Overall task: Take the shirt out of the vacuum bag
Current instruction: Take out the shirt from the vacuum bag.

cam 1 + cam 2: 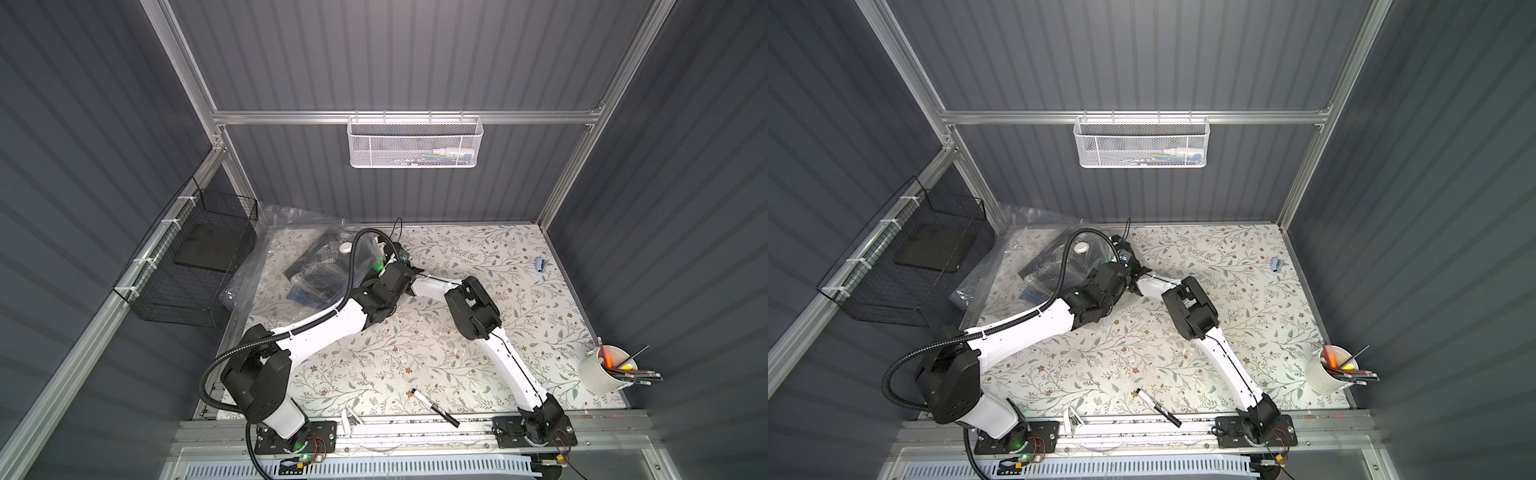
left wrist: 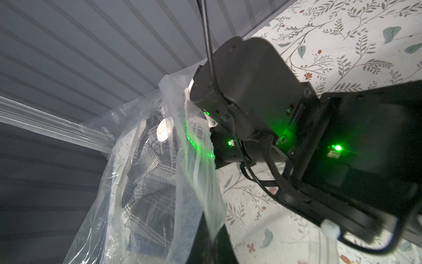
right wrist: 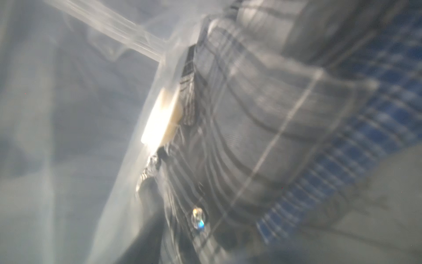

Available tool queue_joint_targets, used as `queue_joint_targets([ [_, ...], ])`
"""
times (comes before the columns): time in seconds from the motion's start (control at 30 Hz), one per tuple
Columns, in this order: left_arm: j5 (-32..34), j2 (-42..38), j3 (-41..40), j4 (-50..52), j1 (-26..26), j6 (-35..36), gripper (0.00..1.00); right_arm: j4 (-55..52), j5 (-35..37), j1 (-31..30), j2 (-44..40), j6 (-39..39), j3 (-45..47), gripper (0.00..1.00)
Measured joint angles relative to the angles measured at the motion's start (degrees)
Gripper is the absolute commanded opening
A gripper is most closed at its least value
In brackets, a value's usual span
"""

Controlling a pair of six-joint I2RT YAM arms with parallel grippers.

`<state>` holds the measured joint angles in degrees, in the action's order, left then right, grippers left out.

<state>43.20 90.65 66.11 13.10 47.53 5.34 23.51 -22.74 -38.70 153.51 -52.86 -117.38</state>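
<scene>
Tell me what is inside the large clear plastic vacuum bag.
A crumpled dark plaid shirt with blue checked parts shows through the vacuum bag; anything beneath it is covered.

two top views look steeply down from high at the front over the whole floral counter [image 1: 395,357], arm bases at its near edge, the back wall and white mesh basket [image 1: 413,141] beyond. both top views share nearly the same scene, shifted slightly sideways. the left wrist view sits close and low, facing the vacuum bag [image 2: 146,182] and the right arm [image 2: 251,91]. the right wrist view is nearer still, blurred, hard against the plaid shirt [image 3: 274,114] and valve cap [image 3: 159,114]. both wrist views share that cap.
</scene>
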Motion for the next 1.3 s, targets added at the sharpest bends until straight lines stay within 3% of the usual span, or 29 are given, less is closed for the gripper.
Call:
queue_joint_targets([
  [0.13,-0.4,0.0,-0.7,-0.3,0.0,0.0,0.0,-1.2,0.0,-0.4,2.3,-0.3,-3.6,0.46],
  [0.4,-0.9,0.0,-2.5,-1.3,0.0,-0.4,0.0,-2.5,0.3,-0.6,4.3,-1.3,-5.7,0.16],
  [0.63,-1.4,0.0,-3.0,-2.7,0.1,-0.7,0.0,-1.6,1.1,-0.1,-1.9,-1.0,4.0,0.01],
  [1.03,-1.9,0.0,-4.2,-4.6,0.1,-1.1,0.0,-0.3,0.7,2.0,-9.6,-1.6,13.4,0.0],
  [1.3,-2.0,0.0,-6.0,-5.5,0.0,-1.8,0.0,-4.1,0.7,3.8,-22.5,0.0,27.1,0.0],
])
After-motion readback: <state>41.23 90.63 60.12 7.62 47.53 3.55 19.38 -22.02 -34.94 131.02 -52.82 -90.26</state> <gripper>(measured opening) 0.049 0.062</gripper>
